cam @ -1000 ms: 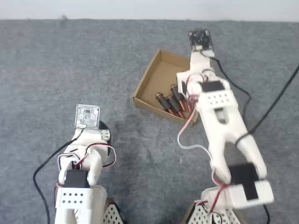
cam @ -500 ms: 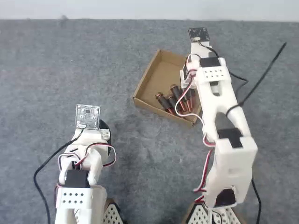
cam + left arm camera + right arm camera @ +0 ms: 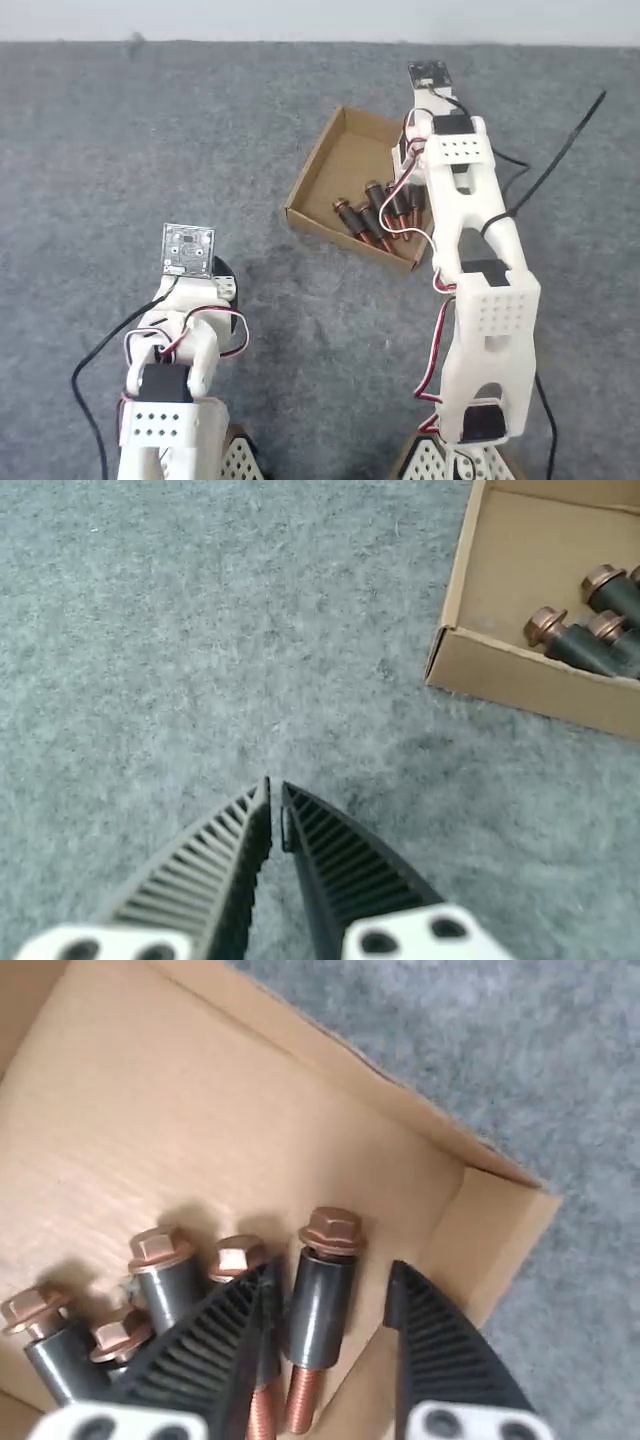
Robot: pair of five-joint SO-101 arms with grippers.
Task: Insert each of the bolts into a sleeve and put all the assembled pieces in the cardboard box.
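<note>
1. Right wrist view: five assembled pieces (image 3: 165, 1295), dark sleeves (image 3: 318, 1310) on copper hex-head bolts (image 3: 330, 1228), lie together at the cardboard box's (image 3: 480, 1220) near side.
2. Right gripper (image 3: 335, 1272): jaws apart around one piece.
3. Left gripper (image 3: 275, 785): jaws together above grey carpet (image 3: 150, 630).

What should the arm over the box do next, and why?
Probably close the right end effector on the piece in the cardboard box. Its jaws stand open around an assembled piece, which seems to lie in the box beside the others.
</note>
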